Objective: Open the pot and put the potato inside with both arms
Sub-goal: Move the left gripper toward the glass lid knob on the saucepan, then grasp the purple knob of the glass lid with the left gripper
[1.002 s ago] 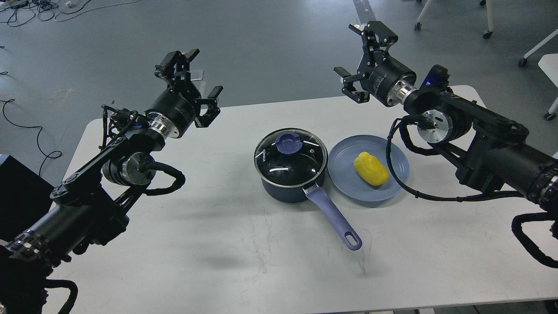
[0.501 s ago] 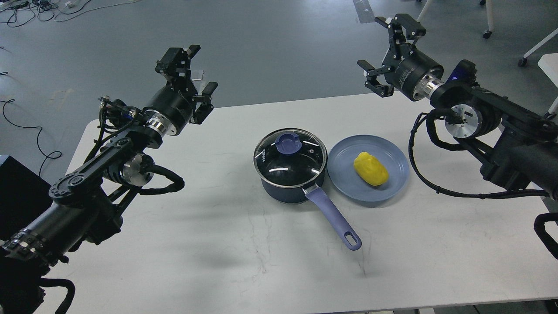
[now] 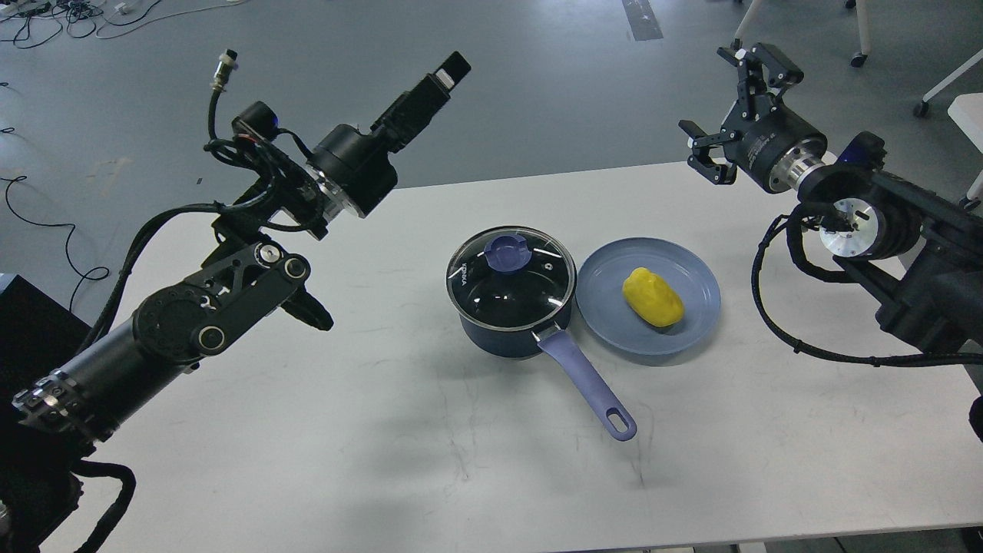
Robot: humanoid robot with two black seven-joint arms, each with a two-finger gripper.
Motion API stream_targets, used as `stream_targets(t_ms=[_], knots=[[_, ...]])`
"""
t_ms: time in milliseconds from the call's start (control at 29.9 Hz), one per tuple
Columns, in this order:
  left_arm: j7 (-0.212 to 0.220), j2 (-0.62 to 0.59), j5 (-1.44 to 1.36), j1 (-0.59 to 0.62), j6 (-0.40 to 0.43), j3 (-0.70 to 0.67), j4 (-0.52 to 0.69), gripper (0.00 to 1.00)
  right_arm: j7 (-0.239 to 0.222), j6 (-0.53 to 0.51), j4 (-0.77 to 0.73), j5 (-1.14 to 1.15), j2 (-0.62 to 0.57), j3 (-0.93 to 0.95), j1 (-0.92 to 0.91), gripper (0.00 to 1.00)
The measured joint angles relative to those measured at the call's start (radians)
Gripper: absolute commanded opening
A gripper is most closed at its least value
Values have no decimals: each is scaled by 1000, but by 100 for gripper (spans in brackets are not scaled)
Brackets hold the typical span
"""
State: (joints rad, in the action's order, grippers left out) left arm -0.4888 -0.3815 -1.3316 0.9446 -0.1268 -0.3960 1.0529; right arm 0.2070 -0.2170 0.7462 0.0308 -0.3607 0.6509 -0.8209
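From the head view, the dark blue saucepan (image 3: 513, 307) sits near the middle of the white worktop (image 3: 384, 430), its glass lid with the round blue knob (image 3: 507, 253) seated on top and its lavender handle (image 3: 590, 388) pointing toward me. Just to its right, touching or nearly so, is the pale blue round plate (image 3: 687, 330), and the yellow potato (image 3: 653, 296) lies on it.

My left gripper (image 3: 434, 81) hangs above the far left edge of the worktop, well apart from the pot. I see it edge-on as one dark bar, so I cannot tell whether its fingers are parted. My right gripper (image 3: 729, 104) is raised beyond the far right corner, fingers spread wide and holding nothing, well apart from the potato.

I judge the task barely begun: lid on, potato untouched, both arms in the approach. Next I would bring the left gripper down over the knob with fingers apart and straddle it squarely before closing, since the knob is small and rounded. The right gripper should descend over the potato, across its narrow width.
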Motion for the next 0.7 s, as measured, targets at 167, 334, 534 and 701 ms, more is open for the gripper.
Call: stream_targets(t_ms=[167,334,534,701], knots=[[0,33,-200,30,-68,89,-13,98,-2,27,-11,-16,-4,14,6,100],[0,101,-433,51,-94,173,-55,98,-54,96,-26,-103,-5,29,9,100],[0,118,-545,58,-109,229,-112,98,-69,103,-23,-117,-5,32,9,100],[5,142,-585,67,-133,242,-195,98,-69,104,-21,-117,-7,33,11,100]])
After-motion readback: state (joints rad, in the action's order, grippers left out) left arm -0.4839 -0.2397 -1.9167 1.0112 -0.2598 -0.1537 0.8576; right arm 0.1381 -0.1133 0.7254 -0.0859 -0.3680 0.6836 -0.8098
